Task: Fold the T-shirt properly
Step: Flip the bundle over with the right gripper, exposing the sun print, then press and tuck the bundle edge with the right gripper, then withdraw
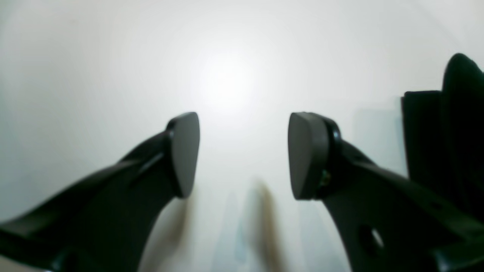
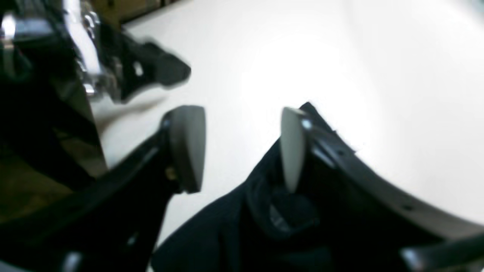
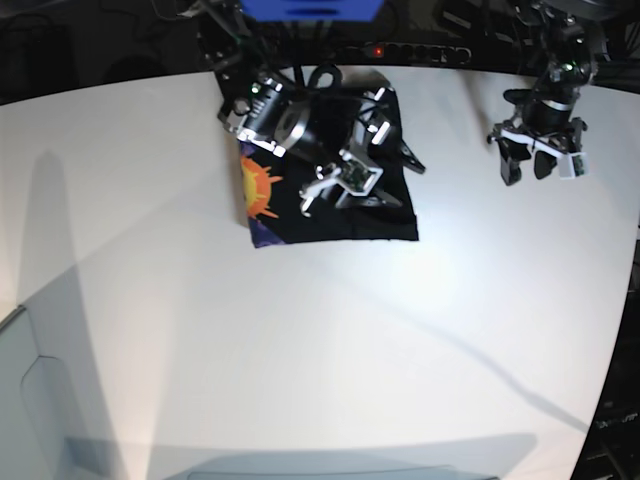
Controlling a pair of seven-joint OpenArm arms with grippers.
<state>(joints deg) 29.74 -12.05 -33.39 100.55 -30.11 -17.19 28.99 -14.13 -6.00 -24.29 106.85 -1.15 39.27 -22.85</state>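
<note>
1. Left wrist view: black two-fingered left claw [image 1: 242, 156], wide and empty; black cloth T-shirt [image 1: 438, 132] lay at the right edge.
2. Right wrist view: black two-fingered right claw [image 2: 242, 151] stood wide above the T-shirt.
3. Base view: the T-shirt, orange sun print [image 3: 257, 188] showing, lay on the white table [image 3: 240, 370].

The place looks like a robotics lab or a similar test room. In the base view, a broad white table [image 3: 320, 360] takes up most of the scene. Two robot arms with bare metal joints reach over it: the right arm [image 3: 265, 95] from eleven o'clock, the left arm [image 3: 560, 75] from one o'clock. A blue part [image 3: 312, 9] sits at twelve o'clock. Dark, unclear gear [image 3: 615, 435] lies past the table's edge at four o'clock.
</note>
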